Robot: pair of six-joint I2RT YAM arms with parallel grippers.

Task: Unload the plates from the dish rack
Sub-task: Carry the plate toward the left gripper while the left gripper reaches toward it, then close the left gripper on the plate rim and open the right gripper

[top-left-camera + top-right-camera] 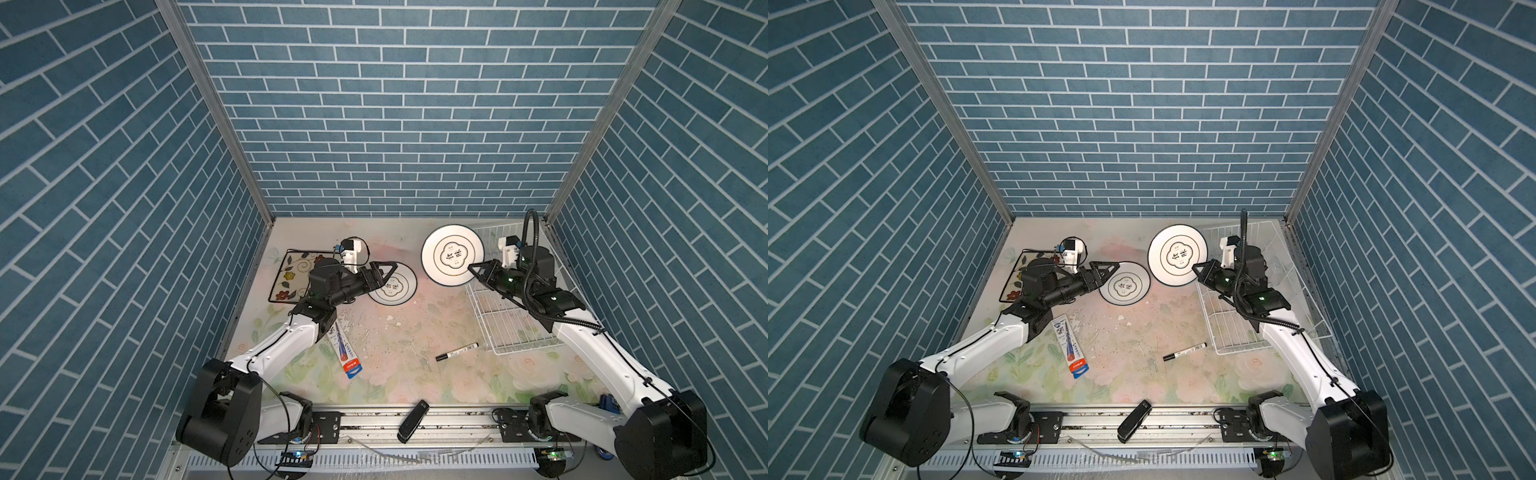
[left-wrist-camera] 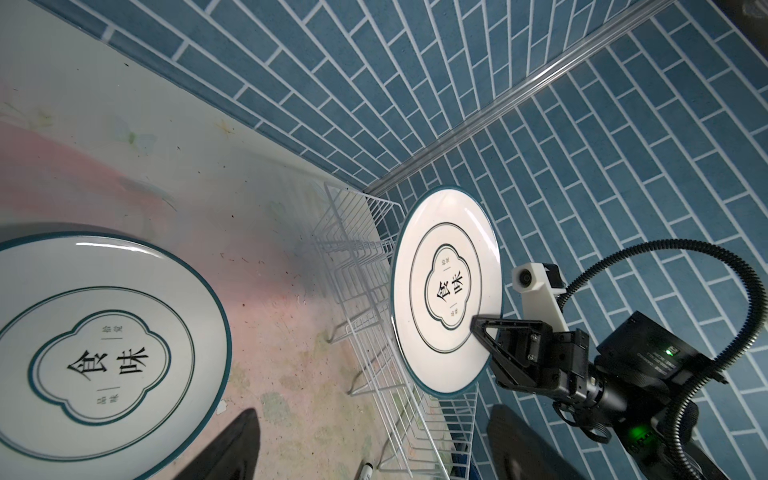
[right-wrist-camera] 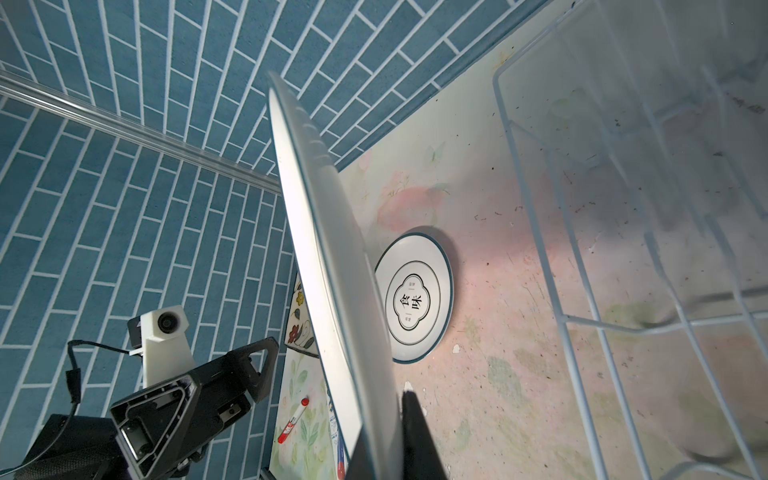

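Both YAMs same build. Left arm (image 1: 282, 345) and right arm (image 1: 590, 345): white links, black joint housings, big black shoulder blocks (image 1: 220, 415). Thin black cable (image 1: 614, 344) tied along each white link. Left gripper (image 1: 386, 272) and right gripper (image 1: 473, 269): black skeleton triangular fingers, bare screw heads (image 2: 532, 357). White wrist-camera brackets (image 1: 351, 249). Right arm only: black corrugated conduit (image 1: 534, 232), green LEDs (image 2: 669, 351) lit.

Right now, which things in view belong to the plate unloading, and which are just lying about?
Job: dish rack; held round plate, in the shut right gripper; flat round plate, near the open left gripper; floral square plate.
Lying about: black marker; packaged pen; black oblong device.
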